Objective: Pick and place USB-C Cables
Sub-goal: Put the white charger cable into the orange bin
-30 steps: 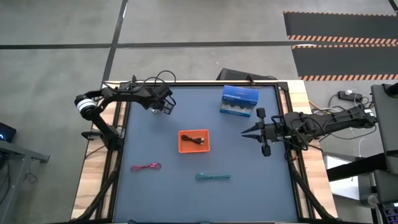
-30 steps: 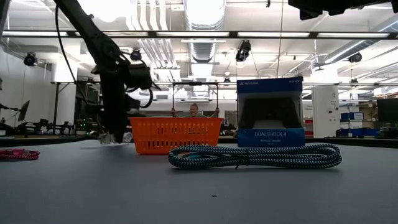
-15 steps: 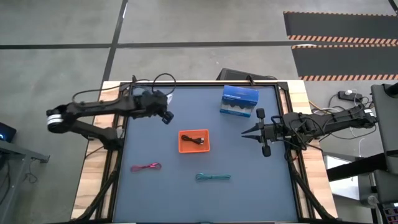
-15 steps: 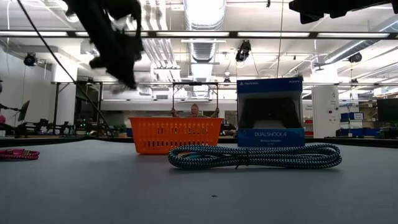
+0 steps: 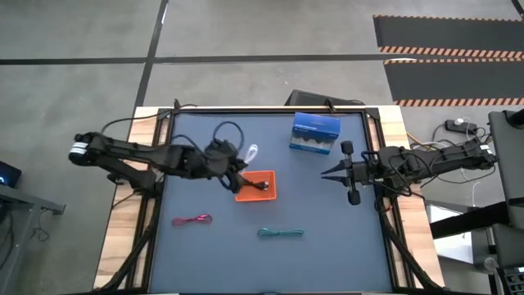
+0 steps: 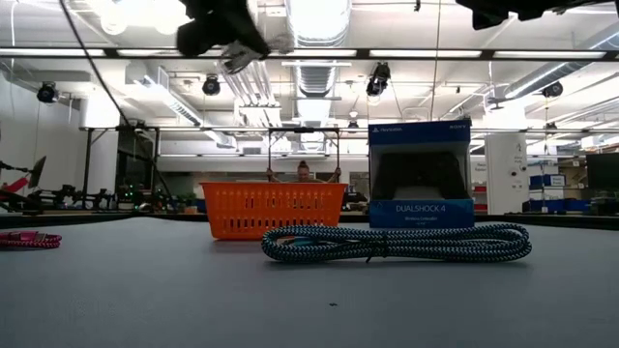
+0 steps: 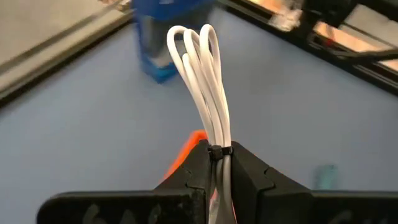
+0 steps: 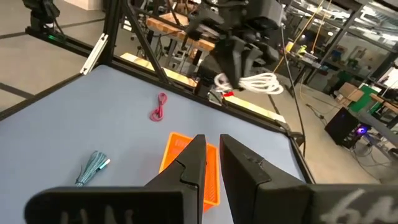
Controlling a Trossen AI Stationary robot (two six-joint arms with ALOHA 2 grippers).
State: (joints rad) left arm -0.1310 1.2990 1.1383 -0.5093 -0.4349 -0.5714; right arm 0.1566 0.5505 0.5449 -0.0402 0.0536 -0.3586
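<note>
A dark blue worktop (image 5: 196, 262) carries an orange tray (image 5: 255, 186) at its middle, with a black cable (image 5: 260, 184) inside. The left gripper (image 7: 219, 163) hangs above the tray's left edge, jaws clenched on the white cable (image 7: 202, 81). The pink cable (image 5: 192, 220) lies front-left, the teal cable (image 5: 281, 233) front-centre. A blue box (image 5: 316, 133) stands behind. The right gripper (image 5: 324, 174) waits right of the tray, jaws nearly closed on nothing.
</note>
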